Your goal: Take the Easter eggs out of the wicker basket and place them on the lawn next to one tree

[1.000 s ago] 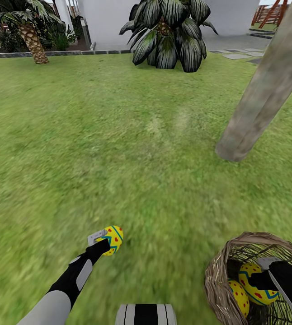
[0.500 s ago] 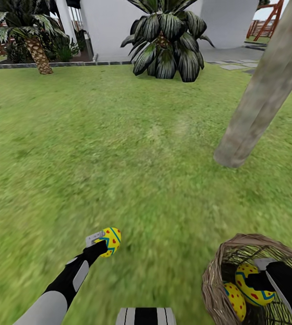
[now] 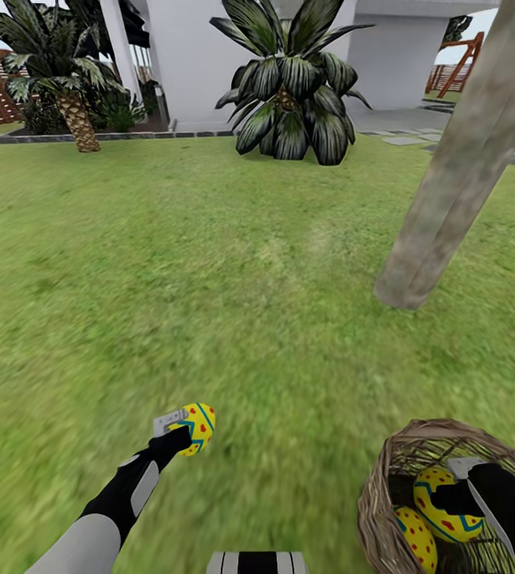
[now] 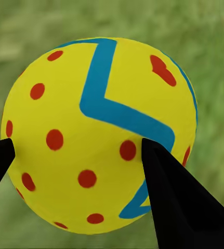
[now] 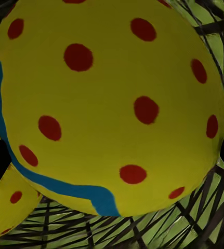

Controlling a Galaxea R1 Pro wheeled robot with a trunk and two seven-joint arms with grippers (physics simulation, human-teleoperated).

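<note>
The left gripper (image 3: 187, 428) is closed on one Easter egg (image 3: 196, 426), held above the open lawn (image 3: 210, 263); in the left wrist view both dark fingers (image 4: 179, 197) press the egg's sides. The right gripper (image 3: 449, 498) is inside the wicker basket (image 3: 385, 478) at the lower right, its fingers around a second egg (image 3: 437, 496), and a third egg (image 3: 417, 538) lies beside it. The tree (image 3: 457, 175) trunk stands beyond the basket, with wide free grass between and to the left

A home garden: green lawn (image 3: 210, 263), palms (image 3: 293, 88), a tree (image 3: 465, 159) and a white house wall (image 3: 194, 56).
</note>
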